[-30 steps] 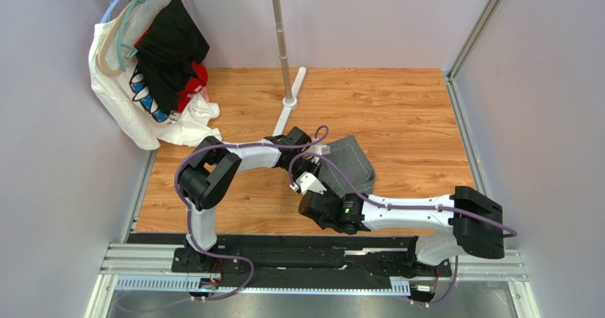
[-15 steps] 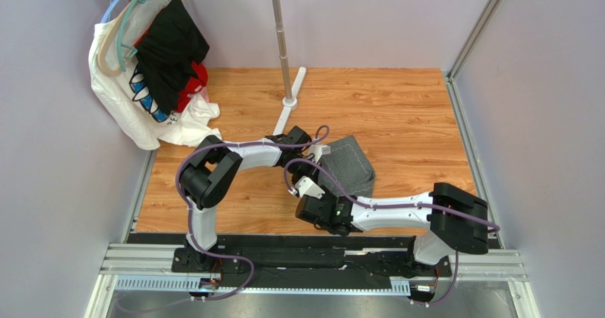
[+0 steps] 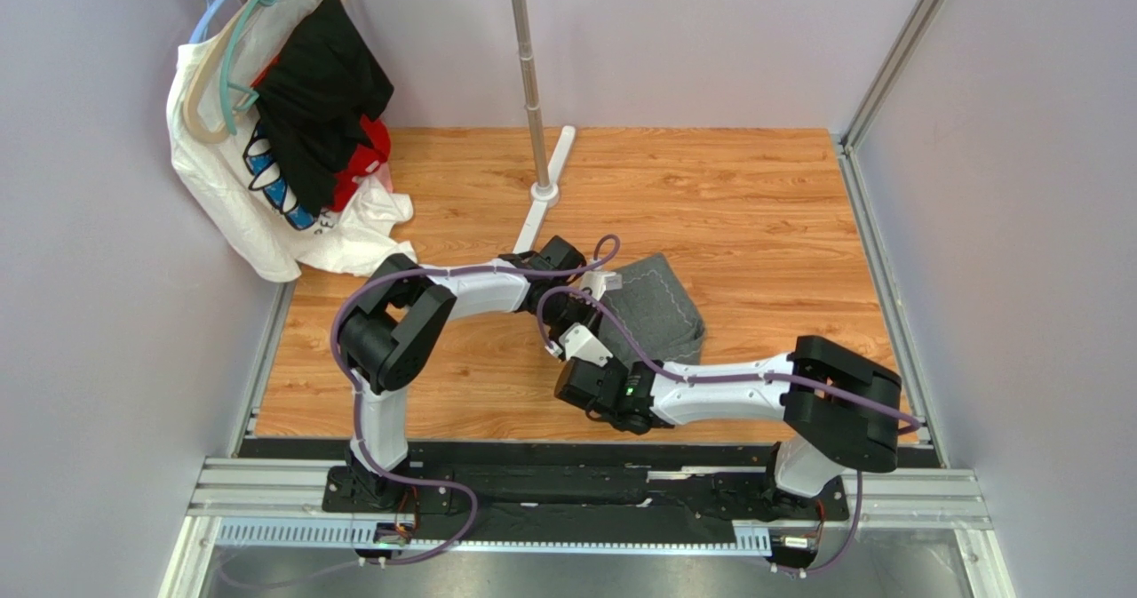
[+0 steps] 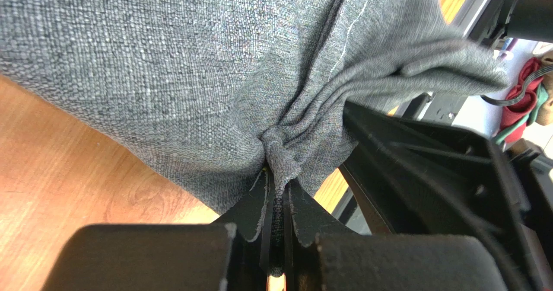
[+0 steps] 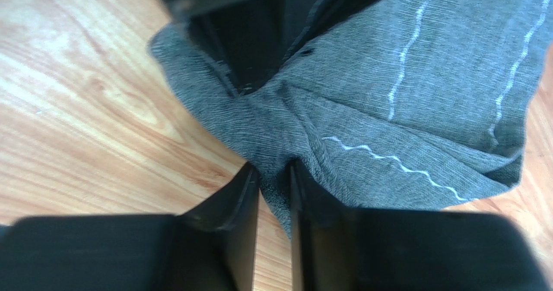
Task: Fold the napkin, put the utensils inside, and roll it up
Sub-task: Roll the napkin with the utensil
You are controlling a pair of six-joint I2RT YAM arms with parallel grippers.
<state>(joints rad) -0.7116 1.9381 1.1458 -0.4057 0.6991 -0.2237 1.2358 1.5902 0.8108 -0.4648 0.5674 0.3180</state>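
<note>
Left gripper (image 4: 278,186), clamped tight, pinches the napkin (image 4: 162,64) at ten o'clock; right gripper (image 5: 274,174), narrowly parted, nips its eight o'clock edge, seemingly to fold it.

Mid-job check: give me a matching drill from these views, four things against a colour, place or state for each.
Things:
1. napkin
2. left gripper
3. hung clothes
4. metal pole

Descriptions:
A. silver, standing upright
B. dark grey with pale stitching
C. hanging in the far left corner
D. shut on a pinch of cloth

Pairs: 1-B, 2-D, 3-C, 4-A
</note>
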